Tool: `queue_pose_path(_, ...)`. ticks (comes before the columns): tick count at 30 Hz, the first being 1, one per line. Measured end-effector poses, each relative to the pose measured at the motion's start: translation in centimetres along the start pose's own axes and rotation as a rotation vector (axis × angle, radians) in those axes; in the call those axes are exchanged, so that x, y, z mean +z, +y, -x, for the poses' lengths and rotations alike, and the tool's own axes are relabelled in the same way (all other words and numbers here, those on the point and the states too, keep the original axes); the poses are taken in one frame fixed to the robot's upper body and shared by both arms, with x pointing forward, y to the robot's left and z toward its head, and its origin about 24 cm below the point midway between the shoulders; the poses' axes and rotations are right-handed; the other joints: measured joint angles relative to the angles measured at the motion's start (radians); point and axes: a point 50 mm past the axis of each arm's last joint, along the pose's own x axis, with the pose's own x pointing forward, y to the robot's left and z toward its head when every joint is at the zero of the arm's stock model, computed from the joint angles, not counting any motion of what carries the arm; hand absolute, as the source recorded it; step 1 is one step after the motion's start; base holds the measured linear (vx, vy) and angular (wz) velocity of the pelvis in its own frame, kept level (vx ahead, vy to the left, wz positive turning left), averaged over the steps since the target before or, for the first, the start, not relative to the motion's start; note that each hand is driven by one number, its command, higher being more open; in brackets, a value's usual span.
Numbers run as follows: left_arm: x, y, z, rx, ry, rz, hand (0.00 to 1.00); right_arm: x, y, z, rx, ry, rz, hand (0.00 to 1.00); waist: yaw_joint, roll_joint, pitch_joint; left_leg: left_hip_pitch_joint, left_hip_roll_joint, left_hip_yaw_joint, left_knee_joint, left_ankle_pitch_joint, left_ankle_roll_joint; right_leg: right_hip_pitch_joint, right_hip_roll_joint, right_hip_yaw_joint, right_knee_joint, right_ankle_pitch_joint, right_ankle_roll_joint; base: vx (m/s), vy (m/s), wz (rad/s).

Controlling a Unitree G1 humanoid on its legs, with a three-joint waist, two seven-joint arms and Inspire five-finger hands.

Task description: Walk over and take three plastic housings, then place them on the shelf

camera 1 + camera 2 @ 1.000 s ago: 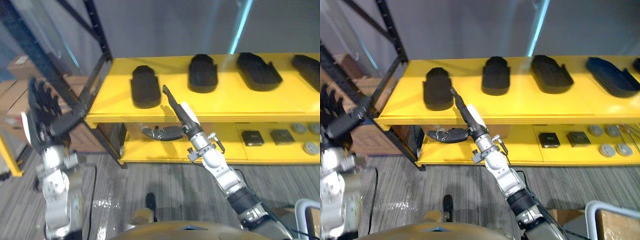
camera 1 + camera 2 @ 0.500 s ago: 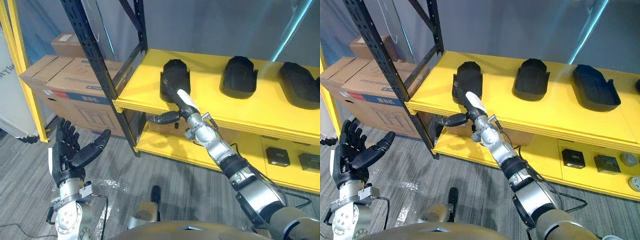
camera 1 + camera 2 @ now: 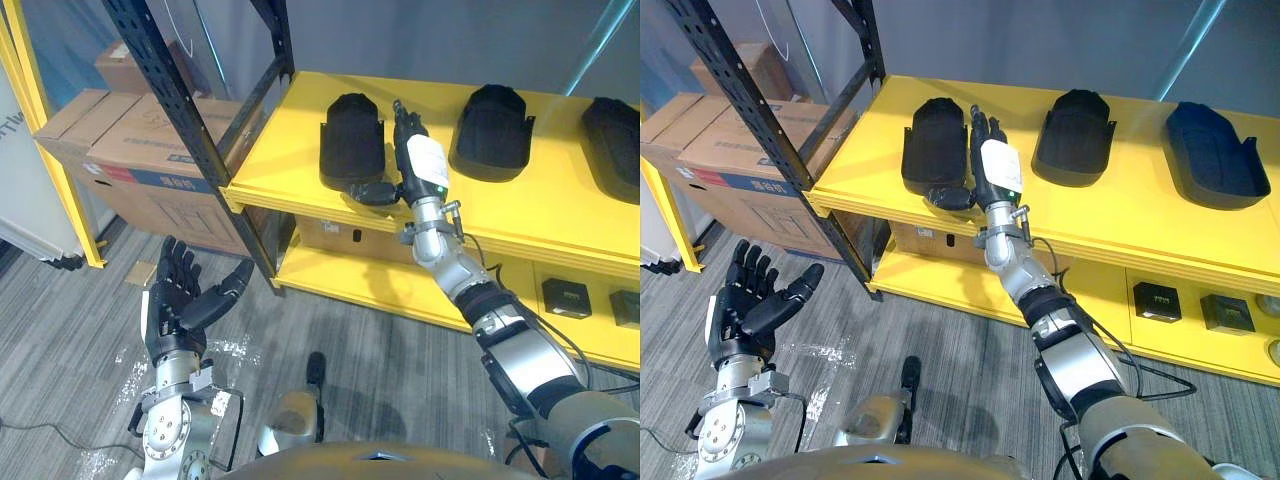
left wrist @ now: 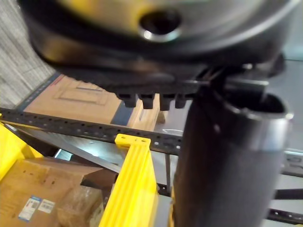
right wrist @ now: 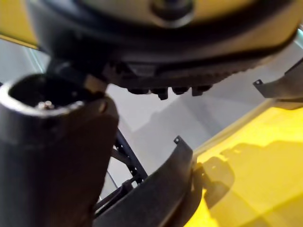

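Grey plank floor (image 3: pixel 80 350) runs under a yellow shelf (image 3: pixel 290 150) carried by a black rack post (image 3: pixel 190 130), with boxes (image 3: pixel 120 140) stacked behind the post.

From the left eye, the top deck carries a row of three black pieces, well apart. They are the left housing (image 3: pixel 352 140), the middle housing (image 3: pixel 492 118) and the right housing (image 3: pixel 612 135), which is cut off by the picture's edge. The right hand (image 3: pixel 420 165) is raised over the deck between the left and middle housing, just beside the left one. Its fingers are straight and together, pointing toward the back of the shelf. Its thumb sticks out sideways at the left housing's near end, and I cannot tell whether it touches. The hand holds nothing. The left hand (image 3: pixel 175 305) hangs low over the floor, fingers spread and thumb out, and it is empty. Small dark parts (image 3: pixel 567 297) lie on the lower deck.

From the right eye, the row reads the same, with the right housing (image 3: pixel 1210 155) whole. The right hand (image 3: pixel 995 170) stands flat beside the left housing (image 3: pixel 936 145), and the left hand (image 3: pixel 745 305) is splayed above the floor.

At the left wrist, straight fingers (image 4: pixel 151 100) and the thumb hold nothing. Past them are boxes, a perforated rack beam (image 4: pixel 85 125) and the shelf's yellow edge beam.

At the right wrist, the fingers (image 5: pixel 165 90) are extended. A housing's thin dark wall (image 5: pixel 156 189) rises from the yellow deck close by the thumb.
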Motion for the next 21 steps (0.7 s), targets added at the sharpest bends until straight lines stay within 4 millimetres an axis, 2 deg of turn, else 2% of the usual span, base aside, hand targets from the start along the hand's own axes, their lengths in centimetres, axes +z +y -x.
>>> queue_pose_path(5,-0.2,-0.4,-0.1,-0.015,0.001,0.01,1.0,-0.1,-0.3,-0.8,0.036,-0.06,0.125,1.0,0.002,0.001,0.007,-0.007,-0.001,-0.008,0.002,0.013,0.011,-0.019,-0.018,-0.003,0.045,-0.028,0.001,0.0,-0.026,0.04)
queue_pose_path(8,0.0,-0.5,-0.1,-0.014,-0.012,0.014,1.0,-0.3,-0.6,-1.3,0.049,-0.068,0.182,1.0,0.002,0.008,0.032,-0.007,-0.002,-0.015,0.002,0.015,0.009,-0.024,-0.025,-0.009,0.07,-0.046,-0.001,-0.05,-0.032,0.08)
queue_pose_path(12,0.0,-1.0,-0.4,-0.017,-0.016,0.064,1.0,-1.2,-2.9,-3.2,0.013,-0.035,0.263,1.0,0.006,0.032,0.069,-0.032,0.0,-0.037,0.002,0.015,-0.006,-0.058,-0.033,-0.023,0.127,-0.075,-0.007,-0.08,-0.026,0.12)
queue_pose_path(16,0.1,-1.3,-0.5,-0.008,-0.021,0.073,1.0,-1.2,-4.5,-4.4,-0.026,-0.017,0.277,1.0,0.019,0.044,0.093,-0.044,-0.002,-0.041,0.002,0.019,-0.009,-0.083,-0.048,-0.024,0.169,-0.096,-0.01,-0.05,-0.028,0.04)
queue_pose_path(19,0.1,-1.5,-0.6,-0.011,-0.025,0.087,1.0,-1.2,-5.6,-5.1,-0.079,0.009,0.262,1.0,0.026,0.053,0.108,-0.059,-0.003,-0.047,0.003,0.03,0.001,-0.103,-0.06,-0.027,0.198,-0.11,-0.007,-0.01,-0.038,0.08)
queue_pose_path(21,0.1,-1.5,-0.6,-0.005,-0.023,0.107,1.0,-0.9,-5.4,-5.2,-0.088,0.014,0.225,1.0,0.024,0.052,0.109,-0.057,-0.013,-0.047,0.003,0.037,0.006,-0.106,-0.071,-0.026,0.211,-0.118,-0.005,0.01,-0.032,0.05)
